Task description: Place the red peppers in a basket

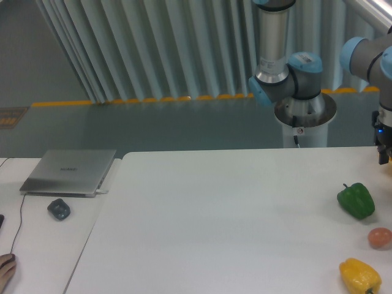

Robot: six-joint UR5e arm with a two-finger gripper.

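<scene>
White laminate surface [233, 220] carries a glossy green bell pepper [356, 200], a small reddish-orange round pepper [380, 237] and a yellow bell pepper [359, 275] at its right edge. No basket shows. Whether the gripper [384, 150] has its jaws parted I cannot tell; it should centre above the reddish one before descending.

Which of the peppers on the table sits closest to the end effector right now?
The green pepper, just below the end effector at the right edge. The yellow pepper lies farther toward the front, beyond the small orange-red round item.
</scene>
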